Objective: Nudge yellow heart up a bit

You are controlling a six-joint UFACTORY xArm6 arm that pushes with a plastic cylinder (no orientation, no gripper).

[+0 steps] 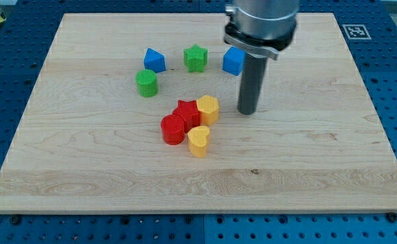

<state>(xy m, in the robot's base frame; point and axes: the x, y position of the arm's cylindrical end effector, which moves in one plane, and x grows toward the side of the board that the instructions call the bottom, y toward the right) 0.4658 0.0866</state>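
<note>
Wooden board (83, 163) lying on a blue perforated table (8, 41), a black-and-white marker (355, 31) at the board's top right corner. Near the view's top, a row of three: blue block (154, 60), green star (195, 57), blue cube (233, 61). Green cylinder (146, 83) just below the leftmost blue block. Toward the centre, a tight cluster: red star (186, 112) touching red cylinder (173, 129) at lower left and a yellow block (208, 108) on the right.
</note>
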